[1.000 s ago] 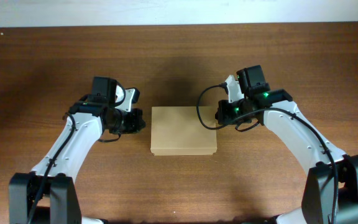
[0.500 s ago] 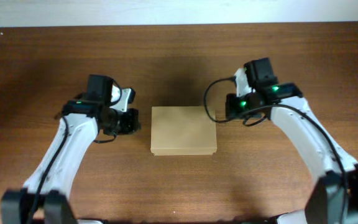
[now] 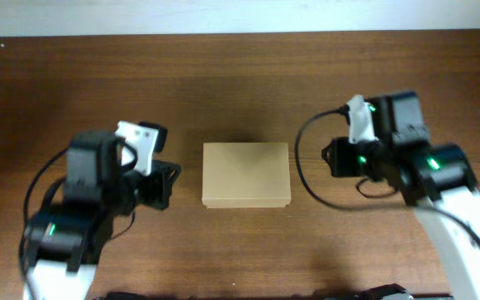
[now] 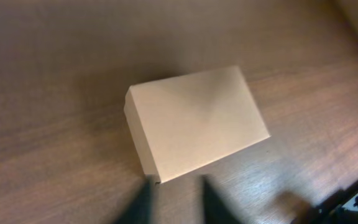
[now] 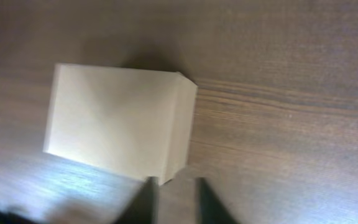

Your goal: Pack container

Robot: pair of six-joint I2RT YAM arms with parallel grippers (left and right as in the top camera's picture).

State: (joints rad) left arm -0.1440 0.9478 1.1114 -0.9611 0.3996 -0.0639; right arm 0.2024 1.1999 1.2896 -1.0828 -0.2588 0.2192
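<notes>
The container [image 3: 247, 174] is a plain tan cardboard box, its lid shut, lying flat at the middle of the wooden table. It also shows in the left wrist view [image 4: 197, 122] and the right wrist view [image 5: 120, 121]. My left gripper [image 3: 167, 184] is to the left of the box, raised above the table, its fingers [image 4: 176, 199] apart and empty. My right gripper [image 3: 333, 158] is to the right of the box, also raised, its fingers [image 5: 173, 196] apart and empty. Neither touches the box.
The brown wooden table [image 3: 240, 75] ends at a pale wall along the back edge. No stationery items show on it.
Both arms have pulled back from the box, the left one to the left and toward the front, the right one to the right, and both have risen. The box has not moved.
</notes>
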